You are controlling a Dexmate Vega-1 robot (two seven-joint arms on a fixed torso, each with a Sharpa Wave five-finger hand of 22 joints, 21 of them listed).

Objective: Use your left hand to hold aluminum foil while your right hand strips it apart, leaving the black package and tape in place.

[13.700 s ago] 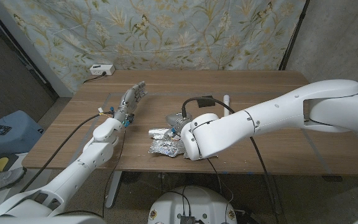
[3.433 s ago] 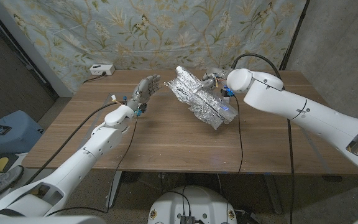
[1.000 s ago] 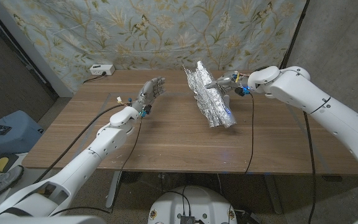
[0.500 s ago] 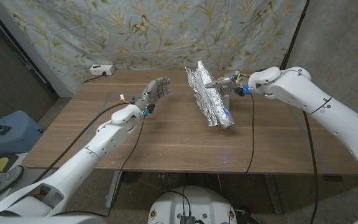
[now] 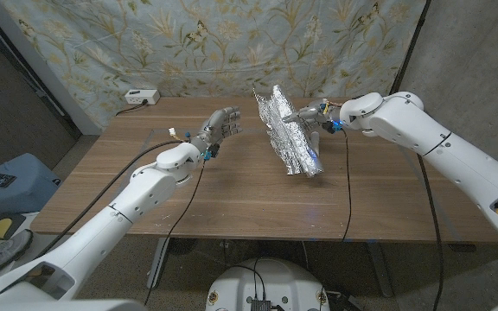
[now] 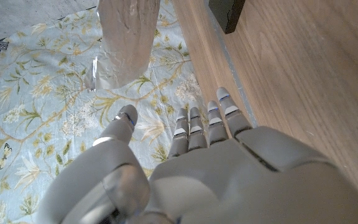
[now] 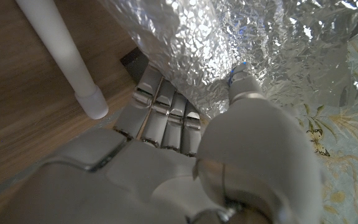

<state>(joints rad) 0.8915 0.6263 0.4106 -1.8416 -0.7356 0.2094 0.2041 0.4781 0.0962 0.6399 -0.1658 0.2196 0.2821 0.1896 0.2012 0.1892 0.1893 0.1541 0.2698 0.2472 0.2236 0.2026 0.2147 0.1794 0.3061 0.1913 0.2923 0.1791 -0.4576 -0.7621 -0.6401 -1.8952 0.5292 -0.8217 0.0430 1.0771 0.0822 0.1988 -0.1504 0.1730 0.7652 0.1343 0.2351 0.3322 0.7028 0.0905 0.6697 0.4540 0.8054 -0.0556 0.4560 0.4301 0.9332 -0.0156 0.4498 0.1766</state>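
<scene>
1. since the right hand (image 5: pixel 311 117) is the one clamped on the aluminum foil (image 5: pixel 288 134), the sheet hangs in the air over the back half of the wooden table (image 5: pixel 232 194), upright and crumpled, its lower end near the tabletop; can't tell whether it touches.
2. right wrist view confirms the grip: fingers (image 7: pixel 160 109) curl under the foil edge, thumb on the other face. hand is closed on foil, not on anything else.
3. left hand (image 5: pixel 219 130) is raised off the table just beside the foil, palm toward it, fingers apart and holding nothing. left wrist view shows the fingers (image 6: pixel 207 127) straight, the foil (image 6: pixel 123 43) ahead of them and apart from them.
4. judgement: roles look swapped versus the task for now. left should anchor the sheet, right should do the stripping. holding it upright between both hands likely presents an edge for the left hand to take.
5. white tube (image 7: pixel 61 56) lies on the table by the right hand, likely the foil roll core. a dark flat piece (image 7: pixel 135 62) sits just behind the right fingers, possibly the black package; too little of it visible to be sure. another dark block (image 6: pixel 225 12) shows at the table's edge in the left wrist view. tape: can't identify it.
6. next move calls for the left hand to close on the near edge before any pull.
7. risk: thin foil tears unevenly if pulled one-handed.
</scene>
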